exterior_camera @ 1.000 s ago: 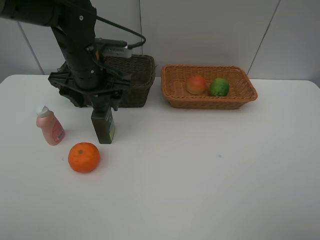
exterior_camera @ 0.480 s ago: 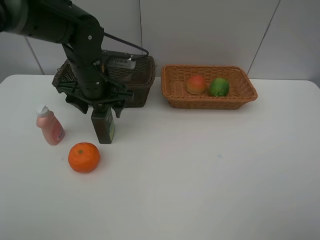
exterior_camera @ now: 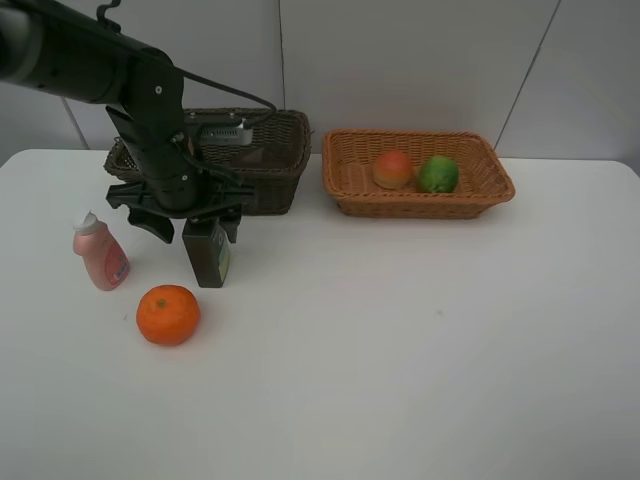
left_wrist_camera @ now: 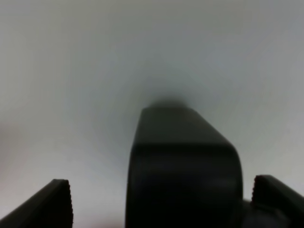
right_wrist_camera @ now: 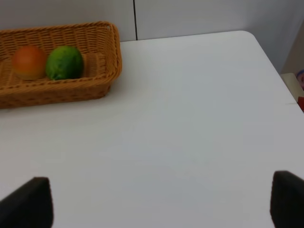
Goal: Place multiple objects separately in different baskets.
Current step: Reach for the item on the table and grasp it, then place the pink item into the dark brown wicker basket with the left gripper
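Note:
A dark green bottle (exterior_camera: 207,256) stands upright on the white table. My left gripper (exterior_camera: 193,222) is open and straddles its top, one finger on each side. In the left wrist view the bottle's black cap (left_wrist_camera: 183,166) fills the gap between the fingertips (left_wrist_camera: 53,204), with space on either side. An orange (exterior_camera: 168,314) and a pink white-capped bottle (exterior_camera: 100,252) sit to its left. The peach-like fruit (exterior_camera: 393,168) and the green lime-like fruit (exterior_camera: 438,173) lie in the light tan basket (exterior_camera: 470,198). The dark brown basket (exterior_camera: 275,165) stands behind the left arm. My right gripper (right_wrist_camera: 156,204) is open and holds nothing.
The right wrist view looks over the table's far right corner (right_wrist_camera: 247,35), with the tan basket (right_wrist_camera: 95,85) holding the peach-like fruit (right_wrist_camera: 29,61) and lime-like fruit (right_wrist_camera: 64,62). A grey tiled wall runs behind the table.
The left arm has shifted down, bringing its gripper lower around the top of the dark green bottle. Nothing else has moved.

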`<action>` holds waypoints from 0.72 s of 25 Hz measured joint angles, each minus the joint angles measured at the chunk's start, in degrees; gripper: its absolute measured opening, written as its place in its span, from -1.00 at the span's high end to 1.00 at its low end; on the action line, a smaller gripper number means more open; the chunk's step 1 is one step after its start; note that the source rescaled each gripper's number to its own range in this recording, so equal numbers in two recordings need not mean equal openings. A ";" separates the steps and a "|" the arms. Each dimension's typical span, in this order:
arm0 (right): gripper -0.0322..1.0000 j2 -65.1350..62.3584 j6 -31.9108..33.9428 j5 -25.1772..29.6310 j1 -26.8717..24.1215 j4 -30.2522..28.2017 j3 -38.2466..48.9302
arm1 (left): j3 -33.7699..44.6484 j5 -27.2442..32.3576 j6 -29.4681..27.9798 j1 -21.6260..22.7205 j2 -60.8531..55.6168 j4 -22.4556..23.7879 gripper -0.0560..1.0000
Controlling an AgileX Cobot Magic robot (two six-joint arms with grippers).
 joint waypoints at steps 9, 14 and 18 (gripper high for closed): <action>-0.95 0.00 0.00 0.00 0.00 0.00 0.00 | 0.00 -0.81 0.07 0.00 0.00 -1.40 0.00; -0.95 0.00 0.00 0.00 0.00 0.00 0.00 | 0.00 -0.93 -0.45 0.00 0.00 -1.45 0.00; -0.95 0.00 0.00 0.00 0.00 0.00 0.00 | 0.00 -1.08 -0.58 0.00 0.00 -1.45 0.00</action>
